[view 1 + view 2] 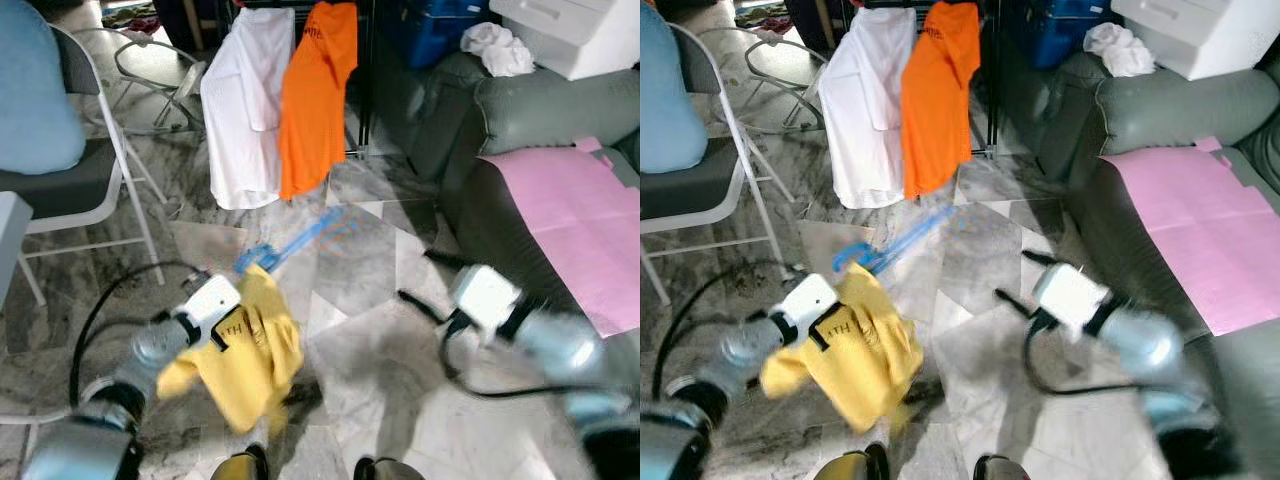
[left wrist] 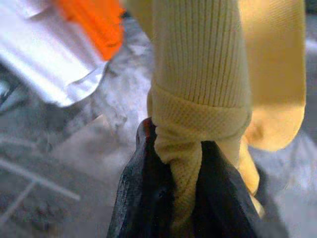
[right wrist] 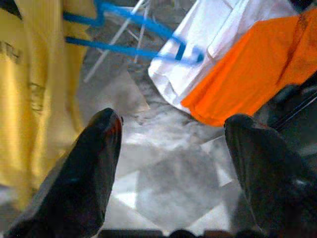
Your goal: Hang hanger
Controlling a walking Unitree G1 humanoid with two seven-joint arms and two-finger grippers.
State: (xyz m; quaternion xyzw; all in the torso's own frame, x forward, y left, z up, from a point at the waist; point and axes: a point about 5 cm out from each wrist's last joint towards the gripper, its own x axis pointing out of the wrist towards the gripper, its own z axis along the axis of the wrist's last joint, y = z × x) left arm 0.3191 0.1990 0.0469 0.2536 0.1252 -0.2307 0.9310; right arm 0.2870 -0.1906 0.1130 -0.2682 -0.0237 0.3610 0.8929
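The left tool [image 2: 183,198] is clamped on a bunched fold of the yellow shirt [image 1: 250,350], which droops below it; the blue hanger [image 1: 290,245] juts forward from that tool toward the white shirt [image 1: 245,105] and orange shirt [image 1: 318,95] hanging ahead; the right tool [image 3: 168,163] stands apart, gripping nothing, with the hanger beyond its fingers; the cloth looks light, soft and prone to slip, the hanger thin and stiff, so the hook's neck seems the surer hold; dark print on the yellow shirt is too blurred to read.
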